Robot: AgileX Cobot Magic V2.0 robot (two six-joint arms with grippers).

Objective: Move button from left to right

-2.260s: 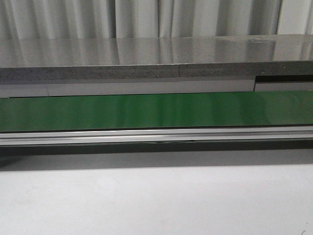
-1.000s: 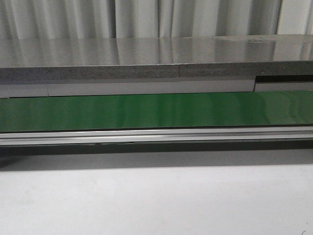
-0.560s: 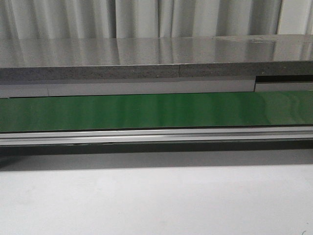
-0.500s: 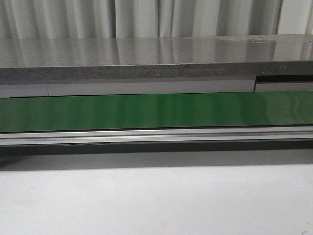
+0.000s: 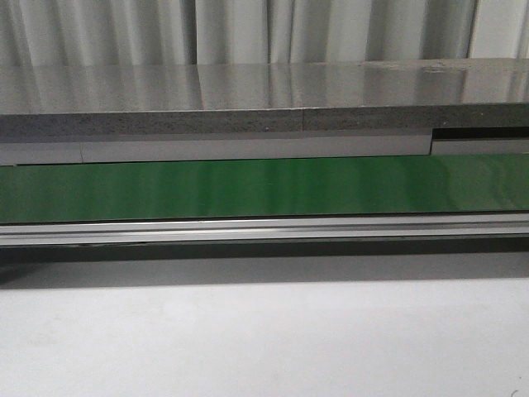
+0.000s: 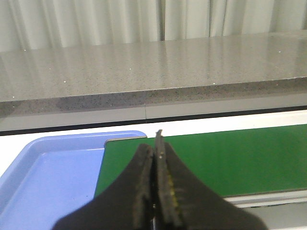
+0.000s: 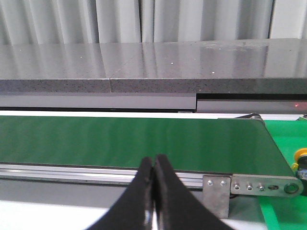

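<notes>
The button [image 7: 301, 156] shows only in the right wrist view, cut off by the frame edge: a yellow round cap over a black body, on a green surface past the end of the conveyor. My right gripper [image 7: 153, 161] is shut and empty, in front of the belt's near rail and well apart from the button. My left gripper [image 6: 155, 145] is shut and empty, in front of the other end of the green belt [image 6: 230, 158]. Neither gripper shows in the front view.
A blue tray [image 6: 48, 177] lies beside the belt's end in the left wrist view. The green conveyor belt [image 5: 264, 188] runs across the front view with an aluminium rail [image 5: 264, 229] along its near side, a grey stone counter [image 5: 264, 99] behind and white table [image 5: 264, 339] in front.
</notes>
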